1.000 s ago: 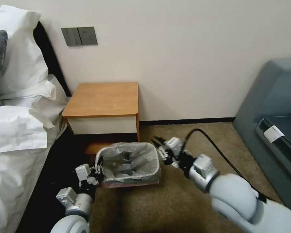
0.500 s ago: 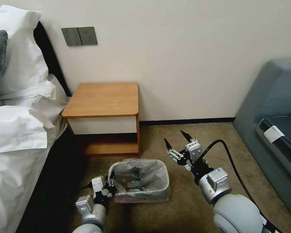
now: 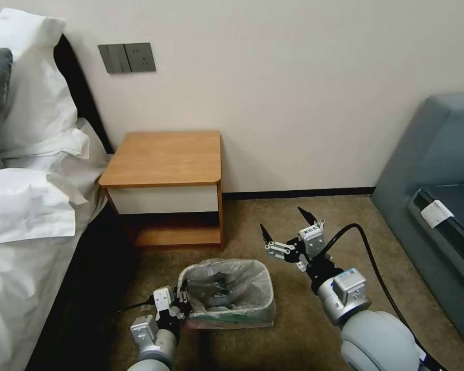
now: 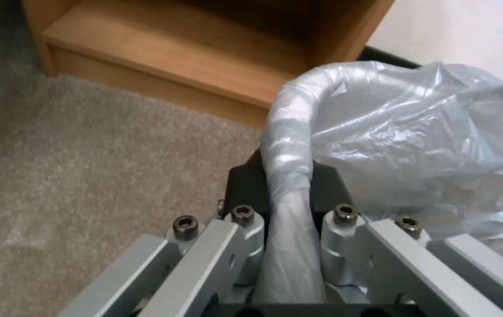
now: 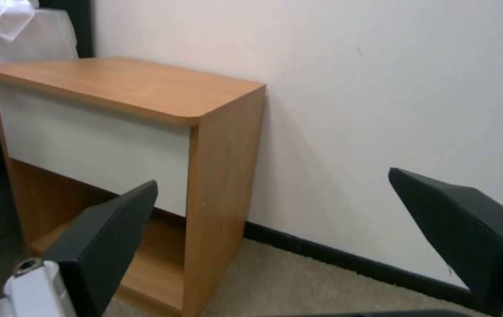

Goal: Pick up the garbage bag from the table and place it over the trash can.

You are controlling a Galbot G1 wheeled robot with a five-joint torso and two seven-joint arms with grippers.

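The garbage bag (image 3: 219, 283) lines the cream trash can (image 3: 242, 315) on the carpet in front of the table (image 3: 165, 154), its plastic folded over the rim. My left gripper (image 3: 183, 303) is shut on the can's near-left rim. In the left wrist view the fingers (image 4: 245, 185) clamp the bag-wrapped rim (image 4: 290, 132), with the crinkly garbage bag (image 4: 422, 145) beside them. My right gripper (image 3: 288, 228) hangs open above the carpet, right of the can and touching nothing. Its wrist view shows its spread fingers (image 5: 110, 237) facing the table (image 5: 122, 83).
A bed with white linen (image 3: 26, 206) lies on the left. A grey-blue sofa (image 3: 438, 196) stands on the right. The wall with a dark skirting (image 3: 299, 194) runs behind the table. Open carpet (image 3: 304, 330) surrounds the can.
My left gripper has lowered the lined can and shifted it a little right. The right gripper left the can's right rim, moved aside and opened.
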